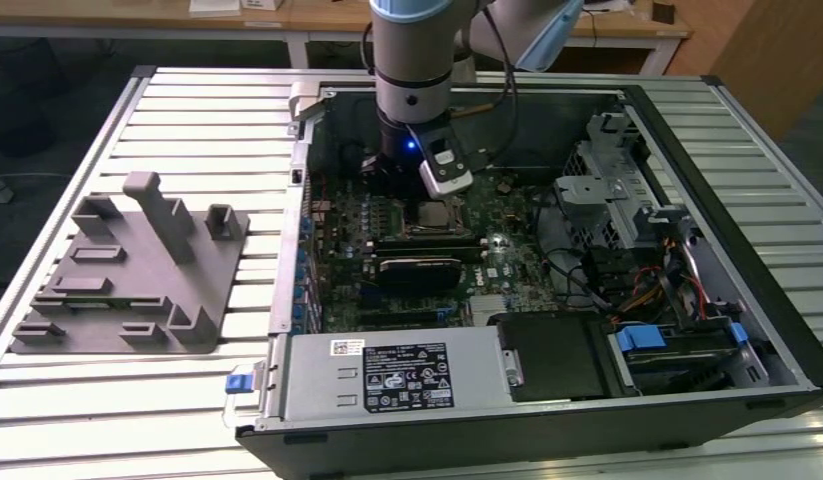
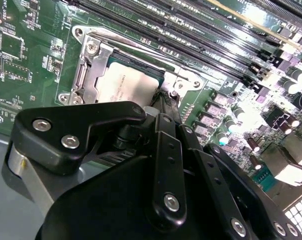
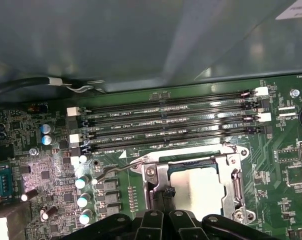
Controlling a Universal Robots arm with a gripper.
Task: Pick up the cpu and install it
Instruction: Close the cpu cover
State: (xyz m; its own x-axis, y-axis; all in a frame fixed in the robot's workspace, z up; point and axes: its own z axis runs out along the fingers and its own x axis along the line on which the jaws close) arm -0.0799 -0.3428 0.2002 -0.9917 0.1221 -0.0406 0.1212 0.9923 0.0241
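Over on the exterior view's left, the grey tray (image 1: 131, 275) sits on the slatted table (image 1: 184, 110), well apart from the action. Moving across, we're into the open case (image 1: 731, 240), and there's the arm (image 1: 414, 70) reaching straight down into it, over the green board (image 1: 518, 260). The gripper (image 2: 165, 98) is low, right at the socket (image 2: 86, 65). And the cpu (image 2: 125, 85)? It's lying flat inside that socket, silvery top up, metal frame around it. In the second wrist view the fingers (image 2: 166, 114) look drawn close together with nothing between them, tips right at the cpu's edge; whether they actually touch it, can't tell. The first wrist view agrees: cpu in the frame, memory slots (image 3: 166, 125) running just beside the socket. Further toward the exterior view's right, the drive cage (image 1: 625, 190) and a tangle of cables (image 1: 651, 290) line the case's far side.
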